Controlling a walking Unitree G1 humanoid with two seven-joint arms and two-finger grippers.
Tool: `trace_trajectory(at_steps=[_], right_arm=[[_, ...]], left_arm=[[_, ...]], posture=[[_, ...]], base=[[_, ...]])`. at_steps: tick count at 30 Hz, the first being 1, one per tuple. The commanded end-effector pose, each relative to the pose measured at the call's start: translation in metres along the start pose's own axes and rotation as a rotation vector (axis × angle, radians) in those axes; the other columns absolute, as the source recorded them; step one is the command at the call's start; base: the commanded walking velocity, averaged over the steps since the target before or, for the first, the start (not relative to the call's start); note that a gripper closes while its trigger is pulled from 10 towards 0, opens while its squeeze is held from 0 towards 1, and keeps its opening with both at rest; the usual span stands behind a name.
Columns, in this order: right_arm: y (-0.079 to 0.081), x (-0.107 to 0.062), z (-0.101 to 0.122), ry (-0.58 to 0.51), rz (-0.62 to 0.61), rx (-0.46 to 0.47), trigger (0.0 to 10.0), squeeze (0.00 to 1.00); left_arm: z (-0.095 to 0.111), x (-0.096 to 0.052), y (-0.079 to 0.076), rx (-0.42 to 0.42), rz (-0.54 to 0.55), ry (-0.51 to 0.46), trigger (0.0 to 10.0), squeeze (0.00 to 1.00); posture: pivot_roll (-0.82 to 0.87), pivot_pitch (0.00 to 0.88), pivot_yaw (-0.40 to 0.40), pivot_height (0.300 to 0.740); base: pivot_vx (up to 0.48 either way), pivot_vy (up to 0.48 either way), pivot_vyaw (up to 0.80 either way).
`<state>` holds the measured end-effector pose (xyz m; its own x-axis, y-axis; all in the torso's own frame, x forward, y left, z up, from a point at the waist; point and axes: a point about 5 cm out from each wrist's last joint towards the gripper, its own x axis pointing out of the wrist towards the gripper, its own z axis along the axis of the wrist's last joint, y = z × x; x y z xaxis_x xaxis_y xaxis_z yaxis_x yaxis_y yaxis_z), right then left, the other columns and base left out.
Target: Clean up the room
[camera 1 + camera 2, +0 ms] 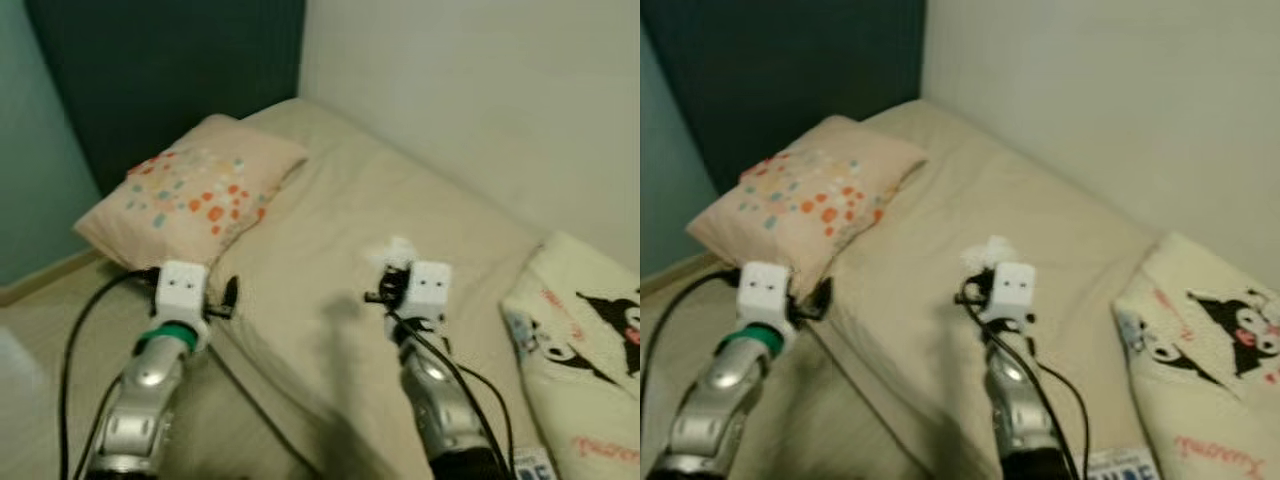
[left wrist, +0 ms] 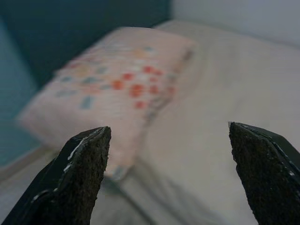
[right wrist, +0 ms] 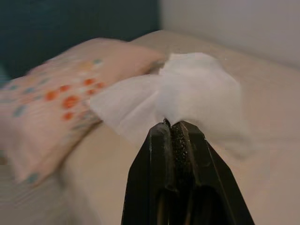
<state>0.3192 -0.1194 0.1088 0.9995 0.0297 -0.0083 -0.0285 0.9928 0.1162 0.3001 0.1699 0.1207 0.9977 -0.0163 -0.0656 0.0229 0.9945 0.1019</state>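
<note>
Right hand (image 3: 171, 125), at lower centre of frame, is clenched on a white tissue (image 3: 187, 93) above the beige bed (image 1: 330, 290), while left hand (image 2: 168, 136), released, faces the dotted pillow (image 1: 190, 195) at upper left.
</note>
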Motion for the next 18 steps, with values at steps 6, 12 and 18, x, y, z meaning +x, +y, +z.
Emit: trace_trajectory(at_steps=[6, 12, 18], right_arm=[[-0.0069, -0.0026, -0.0066, 0.028, -0.027, 0.001, 10.0, 0.00], [-0.0071, -0.0027, -0.0068, 0.029, -0.027, -0.001, 10.0, 0.00], [-0.0075, -0.0026, -0.0068, 0.029, -0.027, -0.002, 10.0, 0.00]], left_arm=[[-0.0068, -0.0021, -0.0050, -0.003, -0.017, 0.028, 10.0, 0.00], [-0.0079, -0.0029, -0.0051, -0.008, -0.016, 0.031, 10.0, 0.00], [-0.0090, -0.0032, -0.0050, -0.010, -0.014, 0.038, 10.0, 0.00]], posture=[[0.12, 0.000, -0.050, 0.740], [0.12, 0.000, -0.050, 0.740], [0.12, 0.000, -0.050, 0.740]], base=[[0.000, 0.000, 0.80], [0.000, 0.000, 0.80], [0.000, 0.000, 0.80]])
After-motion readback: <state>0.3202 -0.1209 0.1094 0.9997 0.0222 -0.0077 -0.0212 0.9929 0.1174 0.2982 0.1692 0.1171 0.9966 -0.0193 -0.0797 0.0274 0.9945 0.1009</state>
